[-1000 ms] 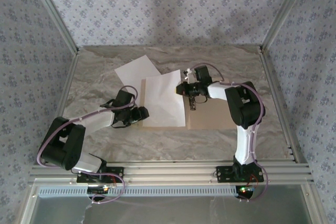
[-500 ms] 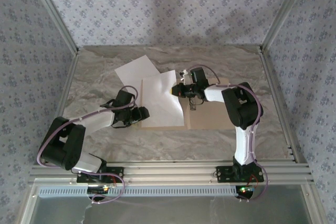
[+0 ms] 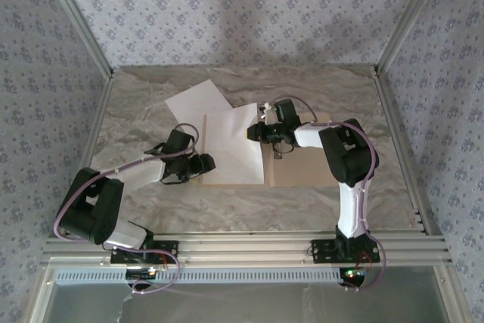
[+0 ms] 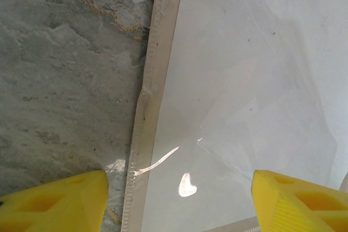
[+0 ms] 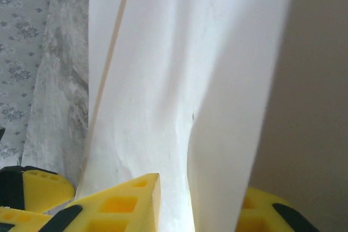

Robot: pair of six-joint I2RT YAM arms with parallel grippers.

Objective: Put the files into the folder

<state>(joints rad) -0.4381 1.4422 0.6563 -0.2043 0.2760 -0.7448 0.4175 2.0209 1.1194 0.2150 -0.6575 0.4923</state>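
The tan folder lies open on the table, its right half bare. One white sheet covers its left half. My right gripper is opening at that sheet's right edge near the spine; in the right wrist view the paper bows up between the yellow fingers of the gripper. The second white sheet lies on the table behind the folder. My left gripper rests open at the folder's left edge, its fingertips wide apart around glossy paper and holding nothing.
Marble-patterned table with patterned walls on three sides and metal frame posts at the corners. An aluminium rail runs along the near edge by the arm bases.
My right gripper has moved slightly left with the sheet's edge, and the sheet's right corner has shifted left over the folder. The left arm has stayed put.
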